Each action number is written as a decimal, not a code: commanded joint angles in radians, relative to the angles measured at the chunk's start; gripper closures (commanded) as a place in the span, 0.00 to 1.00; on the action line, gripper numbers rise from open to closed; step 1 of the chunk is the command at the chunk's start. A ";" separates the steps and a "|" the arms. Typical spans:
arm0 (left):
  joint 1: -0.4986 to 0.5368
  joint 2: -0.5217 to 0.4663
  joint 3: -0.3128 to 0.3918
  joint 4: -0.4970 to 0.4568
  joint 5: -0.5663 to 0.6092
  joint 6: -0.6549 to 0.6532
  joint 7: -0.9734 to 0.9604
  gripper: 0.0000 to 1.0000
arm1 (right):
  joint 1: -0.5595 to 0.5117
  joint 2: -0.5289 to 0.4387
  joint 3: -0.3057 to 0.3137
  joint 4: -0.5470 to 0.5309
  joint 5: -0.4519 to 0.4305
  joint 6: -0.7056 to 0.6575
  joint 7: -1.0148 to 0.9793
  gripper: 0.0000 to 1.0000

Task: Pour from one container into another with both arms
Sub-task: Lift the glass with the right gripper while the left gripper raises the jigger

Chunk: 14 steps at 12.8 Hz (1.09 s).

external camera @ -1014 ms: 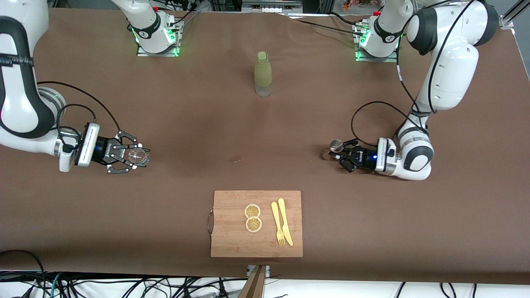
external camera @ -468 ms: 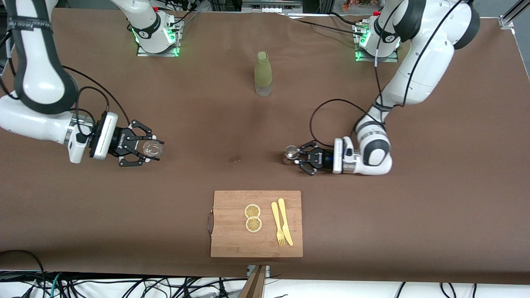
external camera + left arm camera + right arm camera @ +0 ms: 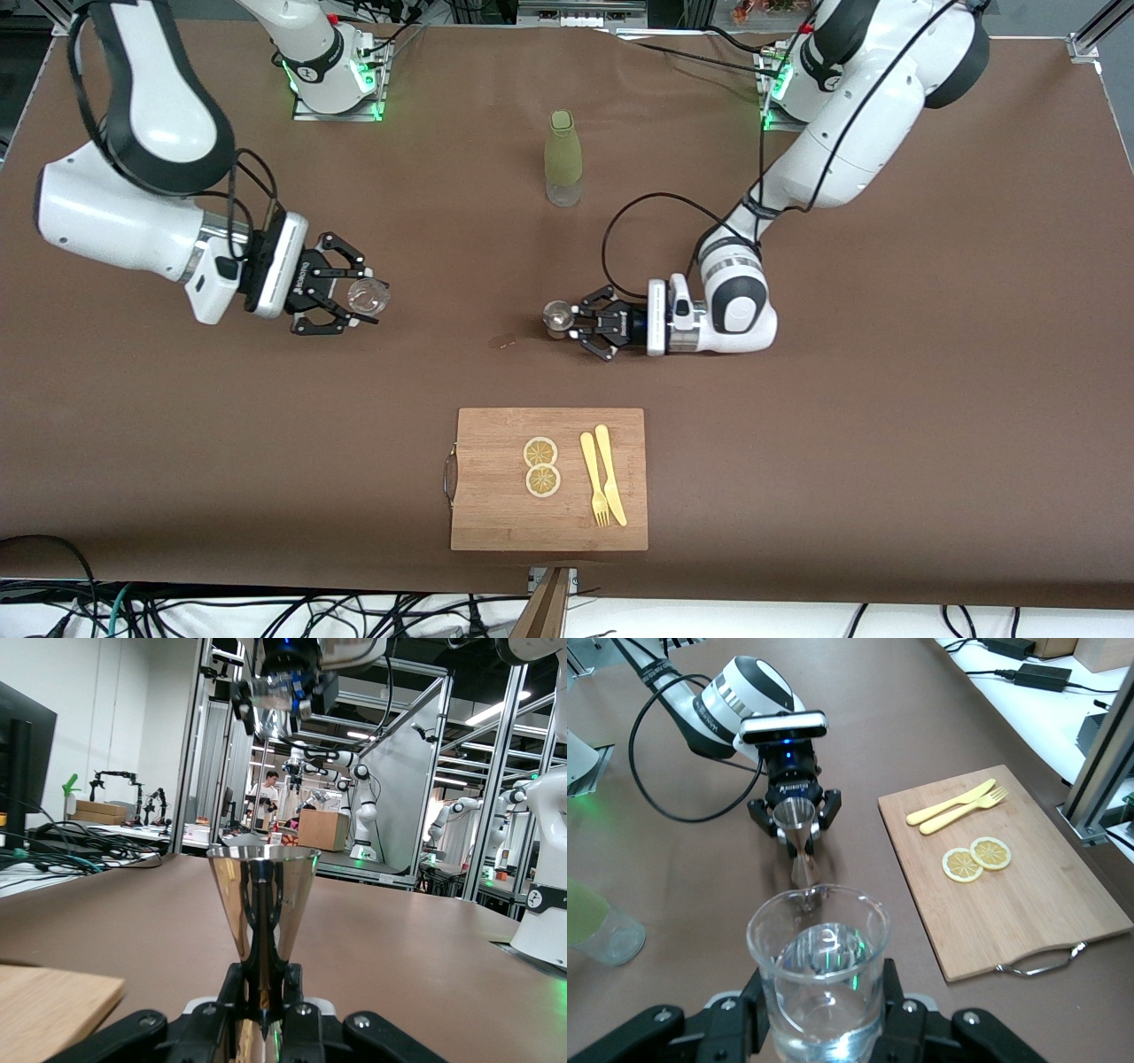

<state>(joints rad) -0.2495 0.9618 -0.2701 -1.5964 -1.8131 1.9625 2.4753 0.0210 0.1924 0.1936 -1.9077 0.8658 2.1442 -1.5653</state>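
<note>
My right gripper (image 3: 361,301) is shut on the small clear glass tumbler (image 3: 368,298), held upright over the bare table toward the right arm's end. In the right wrist view the tumbler (image 3: 819,966) sits between the black fingers (image 3: 726,1028). My left gripper (image 3: 567,321) is shut on the waist of the silvery hourglass jigger (image 3: 557,316), upright and low over the table's middle. The jigger (image 3: 263,895) fills the left wrist view, with the tumbler (image 3: 273,700) higher up ahead of it. The two mouths are apart, and the jigger (image 3: 799,828) faces the tumbler.
A tall olive-sleeved bottle (image 3: 563,158) stands farther from the front camera, between the two bases. A wooden cutting board (image 3: 496,496) near the front edge carries two lemon slices (image 3: 541,465), a yellow fork (image 3: 592,478) and a knife (image 3: 611,474). A small speck (image 3: 505,342) lies beside the jigger.
Both arms have swung toward the table's middle, each carrying its container. The jigger travelled the longer way, and the gap between it and the tumbler has shrunk.
</note>
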 commanded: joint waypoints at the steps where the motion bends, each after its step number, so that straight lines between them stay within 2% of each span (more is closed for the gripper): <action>1: -0.068 -0.002 0.002 0.027 -0.070 0.059 0.011 1.00 | -0.007 -0.056 0.058 -0.056 -0.060 0.071 0.082 0.58; 7: -0.140 0.037 0.009 0.110 -0.136 0.130 0.004 1.00 | -0.006 -0.063 0.182 -0.056 -0.227 0.134 0.263 0.59; 14: -0.185 0.089 0.014 0.197 -0.169 0.150 0.008 1.00 | -0.006 -0.093 0.239 -0.106 -0.367 0.169 0.330 0.59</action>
<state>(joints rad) -0.4143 1.0222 -0.2630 -1.4532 -1.9427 2.0835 2.4436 0.0238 0.1446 0.4134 -1.9639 0.5362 2.2860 -1.2664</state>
